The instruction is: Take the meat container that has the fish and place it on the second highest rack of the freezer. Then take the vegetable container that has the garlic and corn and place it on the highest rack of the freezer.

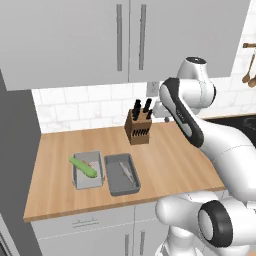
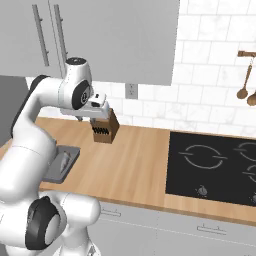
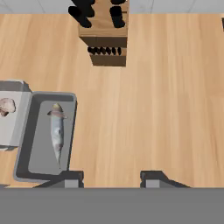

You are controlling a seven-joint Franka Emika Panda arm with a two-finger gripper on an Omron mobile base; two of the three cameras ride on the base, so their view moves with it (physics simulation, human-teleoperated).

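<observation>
The dark-grey meat container [image 1: 121,175] lies near the counter's front edge with the slim silver fish [image 1: 127,172] in it. Touching its left side is the lighter vegetable container [image 1: 88,171], holding the green corn [image 1: 82,167]. In the hand view the meat container [image 3: 43,140] and fish [image 3: 57,131] are at lower left, and the garlic [image 3: 6,106] lies in the vegetable container [image 3: 12,116] at the left edge. My gripper [image 3: 111,178] hangs open and empty high above the bare counter, to the right of the meat container. It also shows by the knife block [image 2: 86,119]. The freezer's [image 1: 15,150] dark side stands at far left.
A wooden knife block [image 1: 139,125] stands at the back of the counter, beyond the trays. A black cooktop [image 2: 215,165] lies to the right. Grey wall cabinets [image 1: 120,35] hang above. Wooden spoons [image 2: 246,82] hang on the tiled wall.
</observation>
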